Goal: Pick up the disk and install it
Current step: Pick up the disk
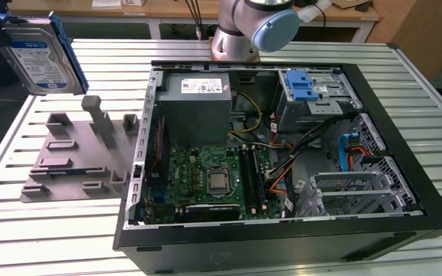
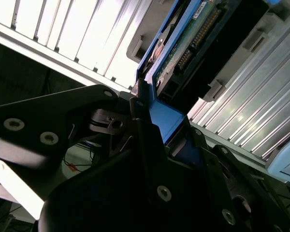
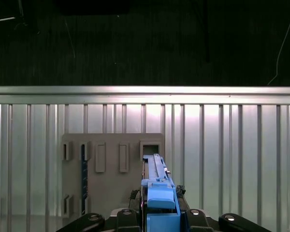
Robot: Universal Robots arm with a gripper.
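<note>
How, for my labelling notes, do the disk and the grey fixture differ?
The disk is silver, blue-framed; the fixture is plain grey. The disk is held upright off the table by the gripper; the fixture lies flat on it. Both are toward the exterior view's left.

In the exterior view the disk sits upper left, the fixture block below it on the desk, and the computer case centre-right.

Silver disk — blue caddy, grey fixture
</note>
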